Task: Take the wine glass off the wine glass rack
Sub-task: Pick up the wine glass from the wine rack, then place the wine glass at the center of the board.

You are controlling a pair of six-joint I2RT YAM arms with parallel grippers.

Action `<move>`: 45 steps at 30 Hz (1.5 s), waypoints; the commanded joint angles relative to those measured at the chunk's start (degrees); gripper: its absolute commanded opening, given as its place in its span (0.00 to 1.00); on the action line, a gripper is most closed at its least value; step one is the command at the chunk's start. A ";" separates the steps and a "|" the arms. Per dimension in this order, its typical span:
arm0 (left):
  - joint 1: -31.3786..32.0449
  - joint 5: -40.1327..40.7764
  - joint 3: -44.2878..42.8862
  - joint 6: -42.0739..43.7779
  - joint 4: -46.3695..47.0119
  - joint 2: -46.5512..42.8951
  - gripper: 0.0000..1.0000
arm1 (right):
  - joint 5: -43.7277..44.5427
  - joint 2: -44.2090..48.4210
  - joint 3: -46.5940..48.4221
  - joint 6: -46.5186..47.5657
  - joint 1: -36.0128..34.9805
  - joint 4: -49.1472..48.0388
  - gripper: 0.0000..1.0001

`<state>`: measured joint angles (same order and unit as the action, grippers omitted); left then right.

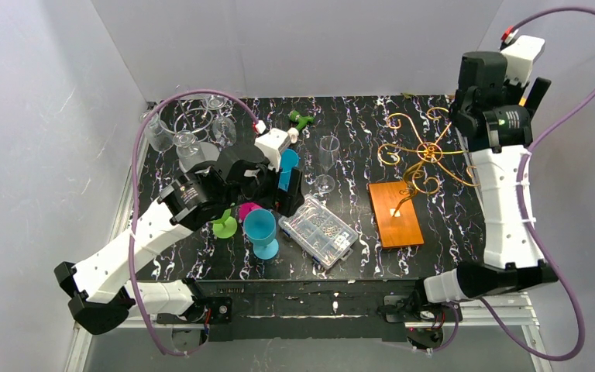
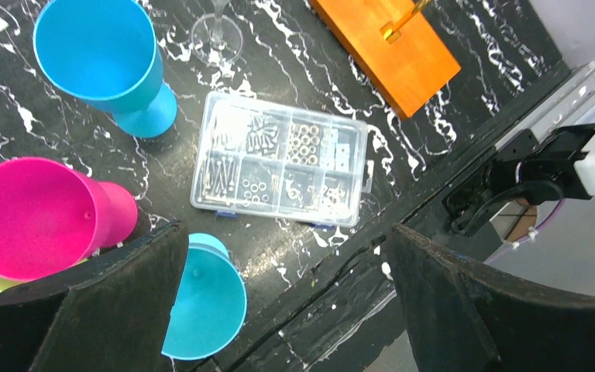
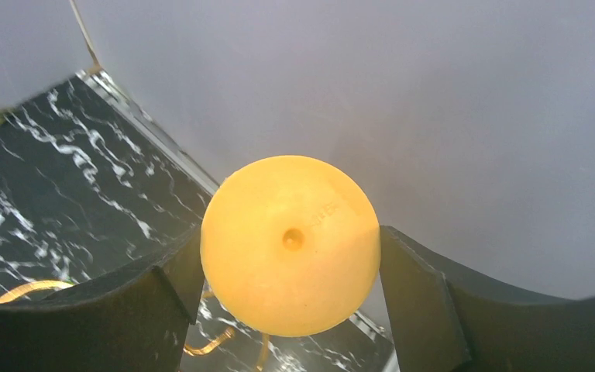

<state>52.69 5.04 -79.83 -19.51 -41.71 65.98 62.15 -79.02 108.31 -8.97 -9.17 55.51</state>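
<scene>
The golden curled-wire wine glass rack (image 1: 426,151) stands on its orange-brown wooden base (image 1: 395,213) at the right of the table. In the right wrist view my right gripper (image 3: 290,236) has its fingers against both sides of an orange-yellow wine glass (image 3: 290,244). I see the glass end-on as a round disc with a central dimple. Gold rack wire (image 3: 31,288) shows below. My right arm (image 1: 490,108) hides the glass from above. My left gripper (image 2: 287,310) is open and empty, over the table beside a blue cup (image 2: 201,310).
A clear plastic compartment box (image 1: 319,231) lies at the front centre. Blue (image 1: 262,231), pink (image 1: 248,209) and green (image 1: 225,225) cups stand by the left arm. Several clear glasses (image 1: 190,132) stand at the back left, and another one (image 1: 327,163) at the centre. The right wall is close to the right gripper.
</scene>
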 commanded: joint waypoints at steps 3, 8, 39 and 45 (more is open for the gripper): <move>0.07 2.23 -5.82 0.27 0.58 1.44 0.98 | -1.40 -7.70 10.15 3.09 1.72 -8.86 0.63; -0.44 2.31 -8.10 0.17 0.67 2.93 0.98 | -5.04 -13.43 16.59 3.85 2.01 -10.41 0.62; -21.82 -21.48 -22.00 -11.88 15.51 18.88 0.98 | -64.45 -21.68 21.99 -26.62 1.82 -23.66 0.57; -25.81 -27.18 -20.48 -18.95 23.77 19.97 0.98 | -75.14 -18.46 15.43 -35.73 1.04 -29.16 0.56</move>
<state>28.97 -16.67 -100.33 -32.80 -25.80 86.50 -2.66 -100.86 126.78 -36.21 -7.57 33.30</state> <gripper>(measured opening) 0.983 0.831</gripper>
